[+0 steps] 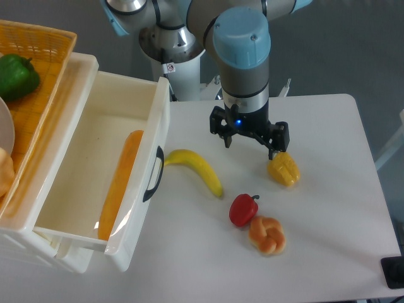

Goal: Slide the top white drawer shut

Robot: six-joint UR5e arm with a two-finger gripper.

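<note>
The top white drawer [82, 136] stands pulled far out to the right from its cabinet at the left. Its front panel carries a black curved handle [153, 174] facing the table's middle. A long orange vegetable [120, 186] lies inside it. My gripper [250, 140] hangs over the table well to the right of the drawer front, beyond the banana, touching nothing that I can see. Its fingers show below the arm's wrist, and they are open.
A banana [196, 167] lies just right of the handle. A yellow corn [284, 169], a red pepper [243, 209] and a bread roll [267, 235] sit further right. An orange woven basket [44, 69] with a green pepper [17, 76] rests on the cabinet.
</note>
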